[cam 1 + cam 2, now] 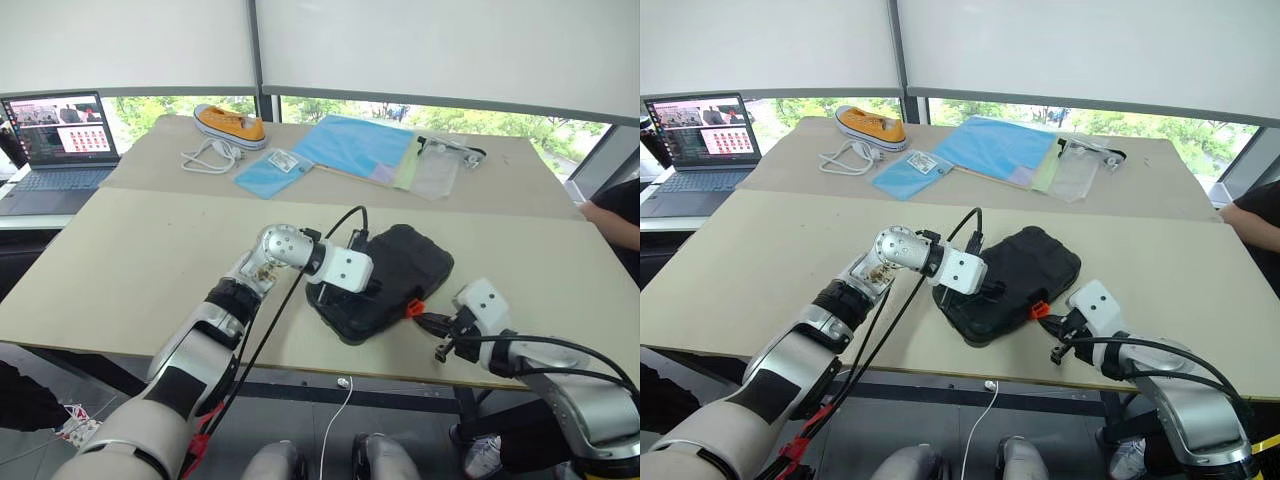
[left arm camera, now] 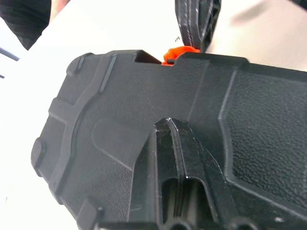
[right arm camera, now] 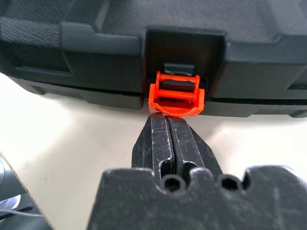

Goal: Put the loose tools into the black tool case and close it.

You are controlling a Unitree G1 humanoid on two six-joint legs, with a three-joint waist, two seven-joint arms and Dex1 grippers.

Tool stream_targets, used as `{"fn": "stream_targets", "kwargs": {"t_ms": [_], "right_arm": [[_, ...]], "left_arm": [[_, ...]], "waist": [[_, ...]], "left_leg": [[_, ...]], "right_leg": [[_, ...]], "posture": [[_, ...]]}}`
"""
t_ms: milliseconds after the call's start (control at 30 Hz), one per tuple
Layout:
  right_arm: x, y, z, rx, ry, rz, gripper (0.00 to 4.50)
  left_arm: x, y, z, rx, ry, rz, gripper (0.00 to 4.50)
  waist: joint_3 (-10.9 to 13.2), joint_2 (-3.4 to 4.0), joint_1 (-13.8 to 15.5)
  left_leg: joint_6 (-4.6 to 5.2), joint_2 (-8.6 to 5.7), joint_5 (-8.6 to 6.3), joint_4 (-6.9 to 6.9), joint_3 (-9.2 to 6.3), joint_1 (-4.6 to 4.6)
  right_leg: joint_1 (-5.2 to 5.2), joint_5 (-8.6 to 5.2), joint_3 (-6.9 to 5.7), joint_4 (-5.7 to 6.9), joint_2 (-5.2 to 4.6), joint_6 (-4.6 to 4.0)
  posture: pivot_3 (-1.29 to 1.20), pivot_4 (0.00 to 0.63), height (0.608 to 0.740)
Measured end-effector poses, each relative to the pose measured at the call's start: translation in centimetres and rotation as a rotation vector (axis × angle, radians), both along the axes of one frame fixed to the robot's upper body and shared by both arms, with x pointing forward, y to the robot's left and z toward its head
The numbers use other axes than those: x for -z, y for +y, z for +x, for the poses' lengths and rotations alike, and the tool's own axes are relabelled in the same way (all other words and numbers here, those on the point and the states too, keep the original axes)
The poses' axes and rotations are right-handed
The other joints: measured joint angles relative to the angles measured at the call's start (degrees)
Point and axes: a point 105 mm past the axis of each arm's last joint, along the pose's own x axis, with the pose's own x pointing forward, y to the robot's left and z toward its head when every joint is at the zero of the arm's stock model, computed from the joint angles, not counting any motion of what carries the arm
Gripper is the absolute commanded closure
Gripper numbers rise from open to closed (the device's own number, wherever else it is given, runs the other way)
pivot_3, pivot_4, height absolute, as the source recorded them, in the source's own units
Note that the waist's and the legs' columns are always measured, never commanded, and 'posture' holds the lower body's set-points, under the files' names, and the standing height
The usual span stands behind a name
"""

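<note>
Right now, from my head cameras, the black tool case [image 1: 385,280] lies shut on the tan table [image 1: 150,260], its long axis running diagonally away from me toward the right, with the small orange latch [image 1: 414,308] on the near-right edge. My left gripper [image 1: 335,293] sits on top of the lid, fingers together, holding nothing, and looks to be pressing down. My right gripper [image 1: 428,322] comes in low from the right, just beside the latch, so this arm is the nearer one for the fastening. No loose tools lie on the table near the case, so I judge them stowed. Through my left wrist camera, my closed fingers [image 2: 184,158] lie flat against the textured shell, pointing across the lid toward the latch [image 2: 178,52] on the far edge. Through my right wrist camera, my fingers [image 3: 163,139] are pinched shut on nothing, their tips meeting the lower lip of the latch [image 3: 176,94], which lies dead ahead of them and hangs open below its catch. I judge the coming move is a push upward and inward to snap it home.
</note>
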Motion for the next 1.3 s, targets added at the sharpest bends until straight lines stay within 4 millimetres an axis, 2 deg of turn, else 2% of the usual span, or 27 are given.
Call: {"fn": "stream_targets", "kwargs": {"t_ms": [233,433,533,633,700,933,1133,1300], "right_arm": [[0.3,0.1,0.3,0.007,-0.004,-0.009,4.50],[-0.3,0.3,0.8,-0.008,-0.056,-0.049,4.50],[-1.3,0.5,1.2,-0.025,-0.107,-0.074,4.50],[-3.7,0.5,1.9,-0.039,-0.231,-0.127,4.50],[-4.3,0.6,1.8,-0.048,-0.255,-0.141,4.50],[-2.8,0.2,0.4,-0.065,-0.192,-0.157,4.50],[-2.5,0.5,1.2,-0.036,-0.187,-0.109,4.50],[-1.6,0.4,1.5,-0.044,-0.155,-0.143,4.50]], "left_arm": [[0.1,0.0,0.1,-0.003,0.004,0.001,4.49],[0.0,0.1,0.2,-0.009,0.004,0.001,4.49],[0.0,0.2,0.3,-0.016,0.008,0.001,4.49],[0.1,-0.1,0.2,-0.009,0.010,-0.001,4.49],[0.1,-0.2,0.1,-0.002,0.011,-0.003,4.49],[0.1,-0.2,0.1,-0.002,0.012,-0.002,4.49],[0.1,-0.1,0.2,-0.006,0.014,0.001,4.49],[0.0,-0.2,0.1,0.003,0.008,-0.001,4.49]], "waist": [[-0.1,0.02,0.0],[-0.1,0.02,-0.1],[-0.1,0.02,-0.3],[-0.1,0.06,-0.1],[-0.2,0.01,0.1],[-0.2,0.02,0.2],[-0.2,0.00,0.1],[-0.2,0.01,0.1]], "left_leg": [[-0.01,0.00,0.03,0.00,0.00,0.00],[-0.01,0.00,0.03,0.00,0.01,0.00],[-0.01,0.01,0.03,-0.01,0.02,0.00],[-0.02,0.02,0.03,-0.02,0.01,0.00],[-0.01,0.06,0.03,-0.02,0.00,0.00],[0.13,0.03,-0.07,0.00,0.02,-0.03],[0.14,0.04,-0.07,-0.01,0.02,-0.01],[0.15,0.04,-0.07,-0.01,0.02,-0.02]], "right_leg": [[0.02,0.02,0.00,0.00,0.00,0.03],[-0.01,0.02,0.00,-0.01,0.00,0.03],[-0.01,0.02,0.00,-0.01,0.01,0.03],[-0.01,0.01,-0.02,-0.02,0.03,0.02],[-0.01,-0.01,-0.05,-0.02,0.04,0.00],[0.04,0.00,-0.05,-0.11,-0.03,0.01],[0.04,-0.01,-0.05,-0.11,-0.02,0.02],[0.04,-0.01,-0.05,-0.10,-0.02,0.01]], "posture": [[0.00,0.150,0.718],[0.00,0.150,0.718],[0.00,0.150,0.718],[0.00,0.150,0.718],[0.00,0.150,0.718],[0.00,0.150,0.718],[0.00,0.150,0.718],[0.00,0.150,0.718]]}}
